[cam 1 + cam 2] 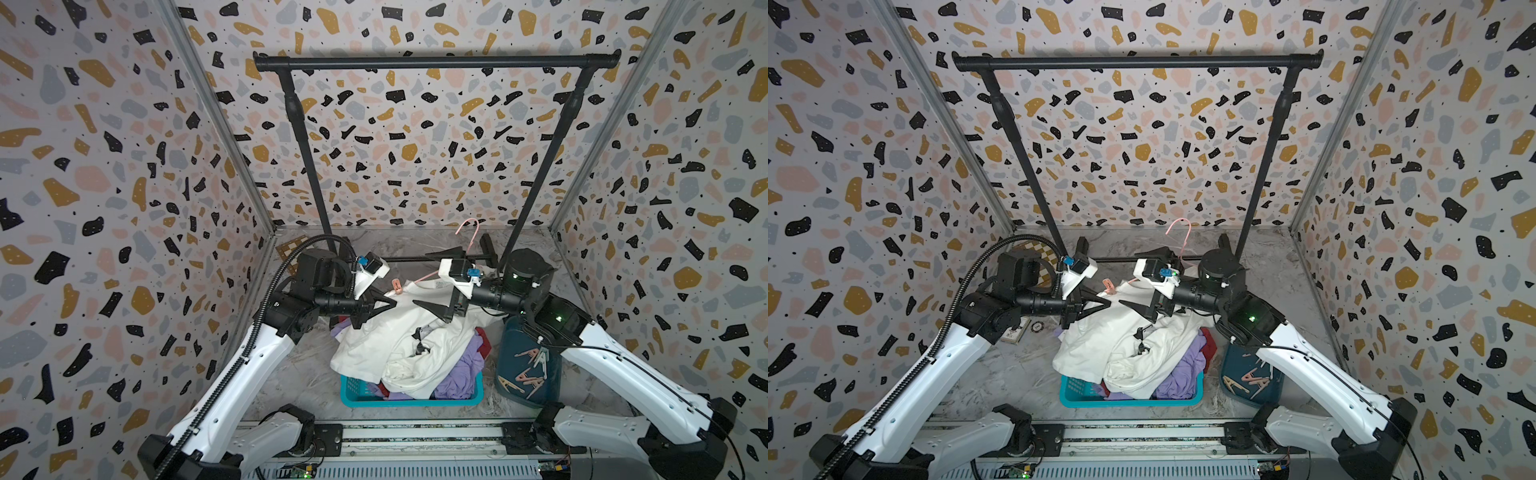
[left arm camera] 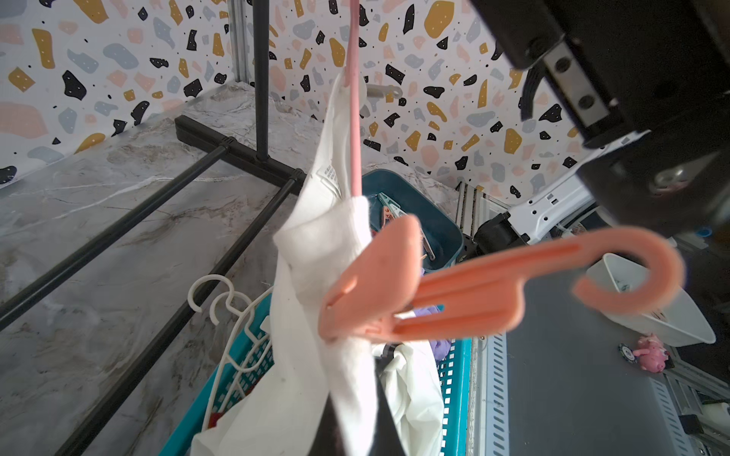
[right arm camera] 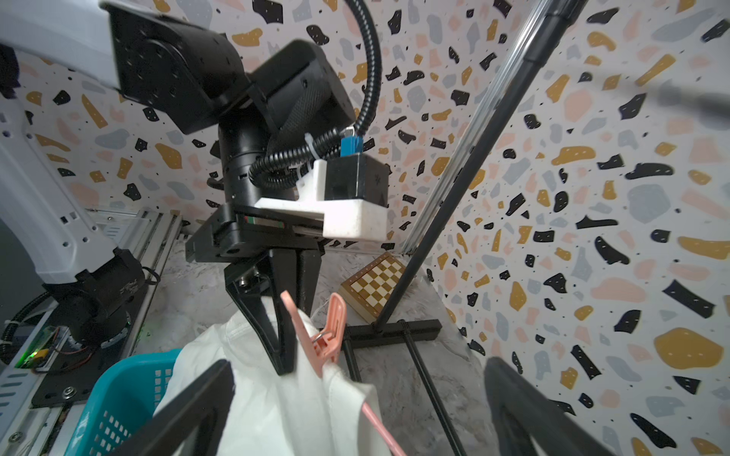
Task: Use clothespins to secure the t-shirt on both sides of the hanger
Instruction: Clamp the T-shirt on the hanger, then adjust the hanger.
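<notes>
A peach clothespin (image 1: 397,287) (image 1: 1108,286) (image 2: 434,292) (image 3: 328,335) is clipped on the white t-shirt (image 1: 399,345) (image 2: 316,276) (image 3: 276,406) where it drapes over the pink hanger (image 1: 469,232) (image 2: 354,118) (image 3: 379,426). My left gripper (image 1: 392,305) (image 1: 1106,303) (image 2: 357,430) is shut on the t-shirt fabric right beside the clothespin. My right gripper (image 1: 419,278) (image 1: 1128,277) (image 3: 359,363) stands wide open just to the right of the clothespin, touching nothing. More clothespins (image 1: 532,374) lie in a dark blue bin.
The shirt hangs over a teal laundry basket (image 1: 411,401) holding purple and red clothes and a white hanger (image 2: 229,308). The dark blue bin (image 1: 509,353) sits under my right arm. A black clothes rack (image 1: 436,62) stands behind. A chessboard (image 3: 375,284) lies at back left.
</notes>
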Robot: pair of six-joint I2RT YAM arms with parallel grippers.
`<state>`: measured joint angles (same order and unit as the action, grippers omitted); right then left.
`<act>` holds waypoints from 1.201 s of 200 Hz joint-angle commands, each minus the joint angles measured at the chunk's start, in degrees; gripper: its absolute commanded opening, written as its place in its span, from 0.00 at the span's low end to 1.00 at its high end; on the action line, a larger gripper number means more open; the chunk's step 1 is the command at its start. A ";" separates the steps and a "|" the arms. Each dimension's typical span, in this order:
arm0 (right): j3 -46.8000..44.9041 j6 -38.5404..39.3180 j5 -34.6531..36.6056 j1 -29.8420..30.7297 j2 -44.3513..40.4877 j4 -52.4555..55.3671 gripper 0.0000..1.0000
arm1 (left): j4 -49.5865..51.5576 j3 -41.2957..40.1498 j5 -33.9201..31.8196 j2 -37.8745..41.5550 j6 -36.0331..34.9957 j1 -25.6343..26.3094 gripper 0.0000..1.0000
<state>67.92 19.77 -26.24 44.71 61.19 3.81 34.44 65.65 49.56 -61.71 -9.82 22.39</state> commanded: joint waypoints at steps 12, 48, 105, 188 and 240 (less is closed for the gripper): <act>-2.37 -2.39 -0.55 -5.78 -5.61 4.15 1.00 | -3.59 2.77 7.36 -0.47 0.03 -2.12 0.00; -3.46 -4.99 -4.86 -15.39 -10.10 6.62 0.99 | -3.67 2.99 10.65 -0.71 0.18 -3.41 0.00; -1.36 -5.16 -11.25 -25.68 -8.46 5.93 0.95 | -4.21 3.12 14.31 -0.35 1.00 -4.16 0.00; 4.67 -4.09 -27.34 -29.37 2.30 8.36 0.65 | -4.97 2.73 14.25 0.98 1.28 -4.71 0.00; 6.64 -4.06 -31.54 -29.42 5.83 9.77 0.46 | -4.90 2.69 13.33 0.99 1.17 -4.72 0.00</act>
<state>71.70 15.51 -54.02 15.49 66.74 12.12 33.32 66.37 60.99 -61.71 -8.75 18.02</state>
